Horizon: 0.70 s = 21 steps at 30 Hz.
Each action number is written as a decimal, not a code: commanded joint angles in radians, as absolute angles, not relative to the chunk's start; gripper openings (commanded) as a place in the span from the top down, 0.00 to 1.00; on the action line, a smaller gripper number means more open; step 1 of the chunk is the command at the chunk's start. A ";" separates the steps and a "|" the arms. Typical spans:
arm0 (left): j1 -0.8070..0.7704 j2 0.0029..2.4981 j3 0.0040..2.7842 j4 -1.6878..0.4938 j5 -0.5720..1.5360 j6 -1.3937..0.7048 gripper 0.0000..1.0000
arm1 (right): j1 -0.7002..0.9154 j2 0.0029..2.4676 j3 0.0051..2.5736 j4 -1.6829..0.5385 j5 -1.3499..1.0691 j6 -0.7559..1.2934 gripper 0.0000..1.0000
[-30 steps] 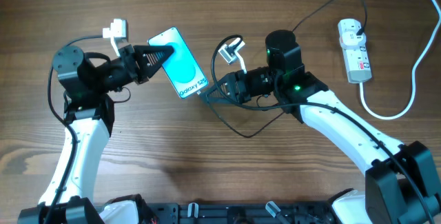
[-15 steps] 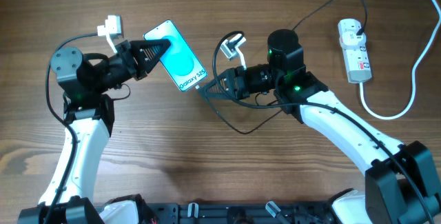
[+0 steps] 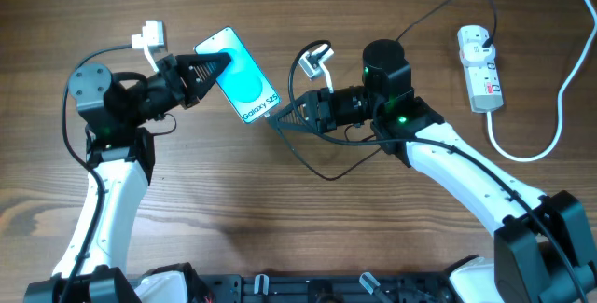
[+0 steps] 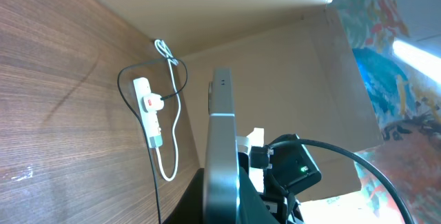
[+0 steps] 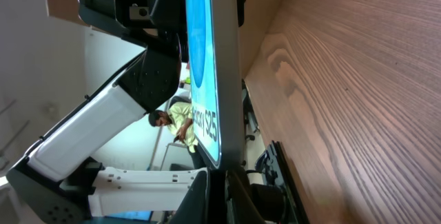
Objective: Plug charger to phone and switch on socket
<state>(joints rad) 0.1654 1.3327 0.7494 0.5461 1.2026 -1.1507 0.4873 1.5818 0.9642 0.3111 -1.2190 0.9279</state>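
Holds steady after shifting the phone [image 3: 239,87] slightly up-left, left hand [image 3: 213,68] clenched on its upper end, right hand [image 3: 283,121] clenched on the charger [image 3: 322,174] at its lower edge, seemingly mating, with the socket [image 3: 479,68] far right of the phone untouched.

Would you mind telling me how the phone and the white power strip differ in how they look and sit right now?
The phone has a bright turquoise screen; the power strip is white with small red markings. The phone is gripped in the left hand, while the power strip lies on the table with neither hand on it. Both are oblong and similar in size.
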 commanded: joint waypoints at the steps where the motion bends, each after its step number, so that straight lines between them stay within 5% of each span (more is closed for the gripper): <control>1: 0.165 1.329 0.750 0.554 1.222 -1.160 0.96 | 0.485 1.581 0.960 0.322 -1.228 0.947 0.96; 21: 0.165 1.329 0.750 0.554 1.222 -1.130 0.96 | 0.485 1.581 0.960 0.333 -1.267 1.022 0.96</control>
<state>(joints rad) 0.1654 1.3327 0.7494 0.5461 1.2026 -1.1500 0.4873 1.5818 0.9642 0.3279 -1.2381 1.0096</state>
